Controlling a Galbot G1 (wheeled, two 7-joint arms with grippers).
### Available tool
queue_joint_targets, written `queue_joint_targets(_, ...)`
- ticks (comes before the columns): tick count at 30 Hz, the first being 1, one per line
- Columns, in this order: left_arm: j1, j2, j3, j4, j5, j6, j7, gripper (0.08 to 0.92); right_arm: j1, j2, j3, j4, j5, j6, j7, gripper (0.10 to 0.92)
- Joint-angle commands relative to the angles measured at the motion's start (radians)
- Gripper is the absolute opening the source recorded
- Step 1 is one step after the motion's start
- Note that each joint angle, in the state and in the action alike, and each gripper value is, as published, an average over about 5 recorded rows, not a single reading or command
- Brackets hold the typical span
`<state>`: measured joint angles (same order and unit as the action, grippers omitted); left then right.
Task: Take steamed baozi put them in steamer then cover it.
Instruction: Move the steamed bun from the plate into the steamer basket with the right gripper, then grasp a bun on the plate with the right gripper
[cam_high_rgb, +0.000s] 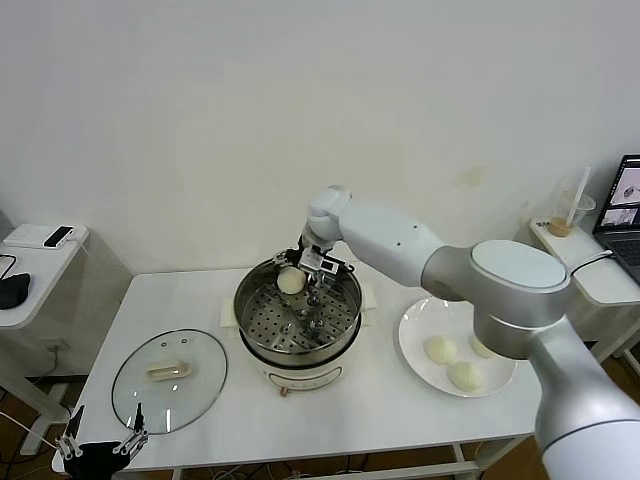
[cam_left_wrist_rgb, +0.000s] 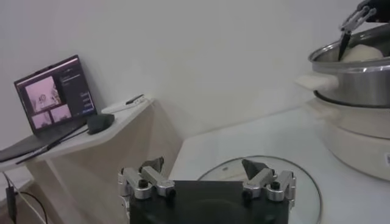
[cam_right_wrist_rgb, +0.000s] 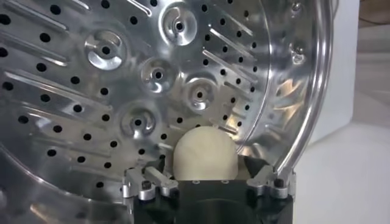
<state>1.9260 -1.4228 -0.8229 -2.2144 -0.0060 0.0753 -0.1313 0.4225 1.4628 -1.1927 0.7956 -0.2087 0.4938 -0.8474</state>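
— Where is the right gripper (cam_high_rgb: 312, 283)?

— Over the far side of the steamer (cam_high_rgb: 345, 325), fingers spread either side of one baozi (cam_high_rgb: 290, 280) on the perforated floor by the wall.

— The other buns?

— Three on the white plate (cam_high_rgb: 412, 345), right of the pot.

— The lid?

— The glass cover (cam_high_rgb: 170, 380) lies flat on the table (cam_high_rgb: 380, 410), left of the steamer. The left gripper (cam_left_wrist_rgb: 206, 176) hangs by its near edge, jaws spread, empty.

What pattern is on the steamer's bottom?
Shiny steel steamer dotted with small round holes; clearest in the right wrist view.
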Motion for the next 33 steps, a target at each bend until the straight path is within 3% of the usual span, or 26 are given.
queue_joint_targets(1, -0.001, 0.002, -0.001, -0.006, -0.004, 0.003, 0.002, 0.823, 0.151, -0.187, -0.024, 0.309, 0.344, -0.334, -0.152, 0.823)
queue_joint_targets(13, -0.03, 0.048, -0.039, -0.04, -0.157, 0.067, 0.028, 0.823, 0.21, -0.604, -0.001, 0.663, 0.468, -0.74, -0.182, 0.823)
queue_joint_targets(23, -0.046, 0.074, -0.057, -0.052, -0.202, 0.077, 0.029, 0.823, 0.128, -0.887, -0.014, 0.8, 0.389, -0.787, -0.164, 0.823)
queue_joint_targets(33, -0.056, 0.083, -0.054, -0.065, -0.186, 0.079, 0.032, 0.823, -0.125, -0.937, 0.093, 0.78, 0.283, -0.813, -0.134, 0.823)
